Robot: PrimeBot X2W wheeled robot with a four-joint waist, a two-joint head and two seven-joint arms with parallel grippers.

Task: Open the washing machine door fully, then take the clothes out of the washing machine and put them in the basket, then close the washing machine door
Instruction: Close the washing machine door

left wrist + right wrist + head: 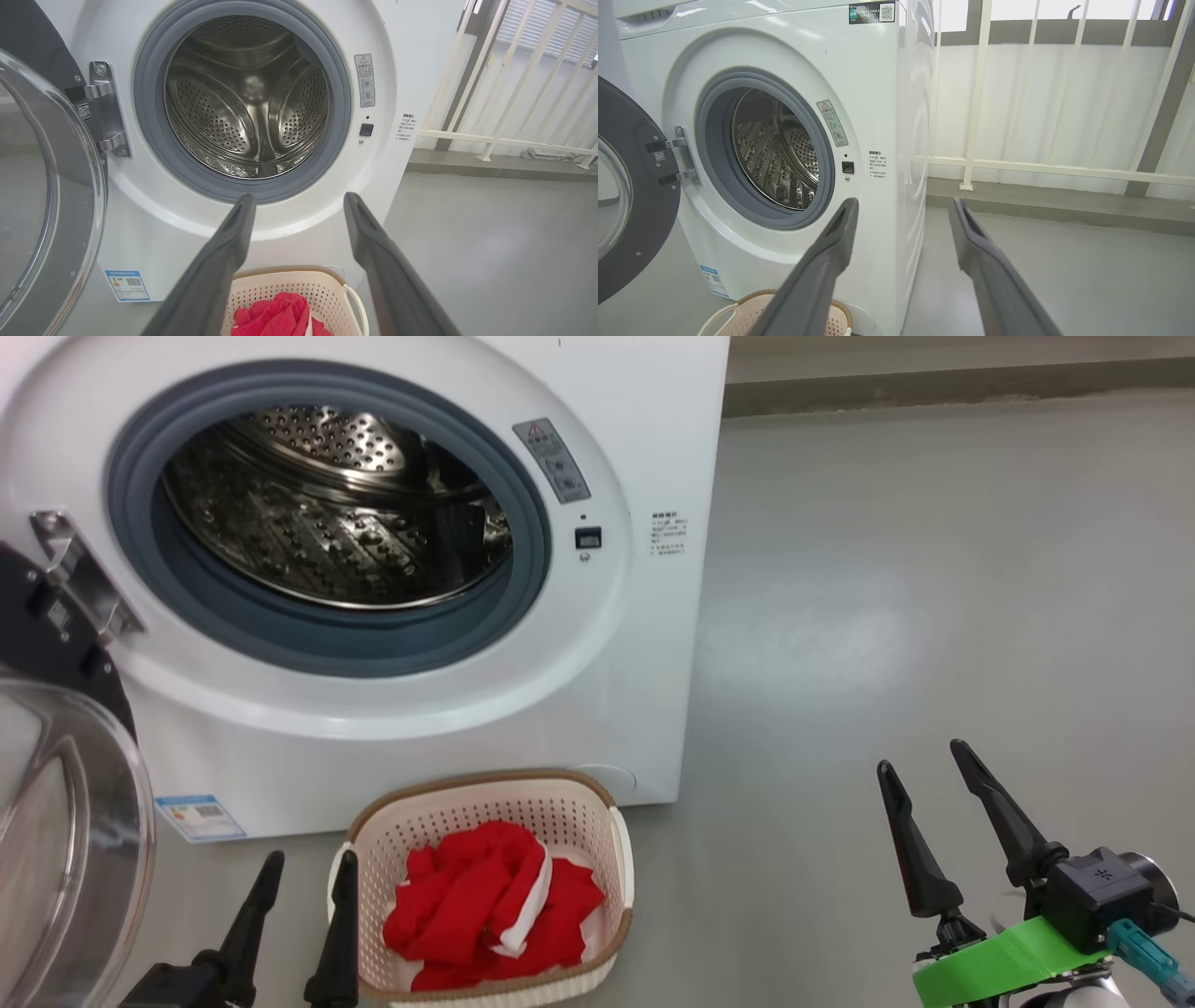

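The white washing machine stands with its steel drum holding no garments that I can see. Its door is swung wide open to the left. In front of the machine sits the cream basket with the red clothes lying in it. My left gripper hangs open and empty just left of the basket. My right gripper is open and empty over the floor, well right of the basket.
Grey floor stretches to the right of the machine. A white railing runs behind on a low grey kerb. The open door's glass bowl bulges into the space at my left.
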